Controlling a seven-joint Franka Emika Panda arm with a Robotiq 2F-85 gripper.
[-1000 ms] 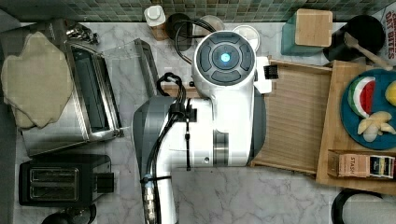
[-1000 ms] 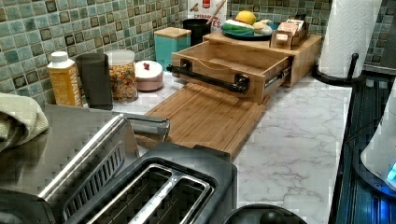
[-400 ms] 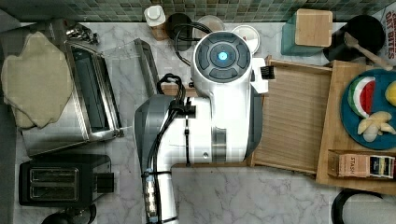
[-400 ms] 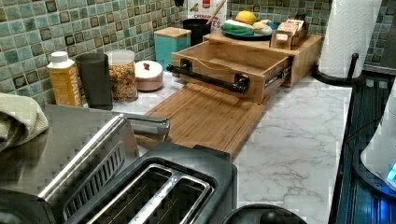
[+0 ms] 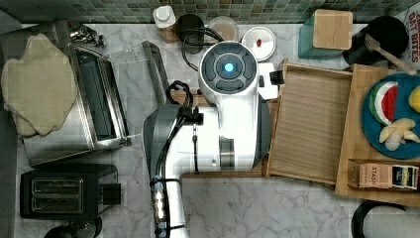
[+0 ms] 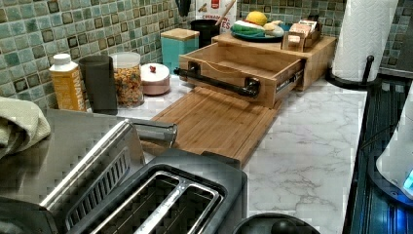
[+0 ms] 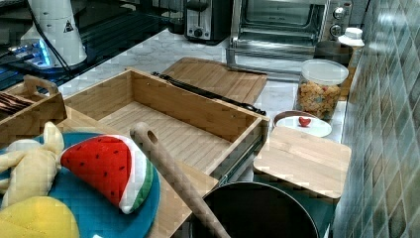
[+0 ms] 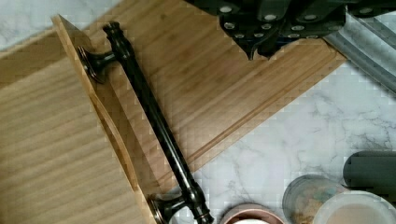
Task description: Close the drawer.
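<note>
The drawer [image 6: 238, 68] is pulled far out — nothing is closed yet. The gripper [image 8: 261, 44] is seen above the cutting board [image 8: 205, 88], fingers apparently close together.

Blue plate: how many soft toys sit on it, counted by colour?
Red-green watermelon: 1
Pale yellow toy: 1
Bright yellow toy: 1
Total: 3
</note>
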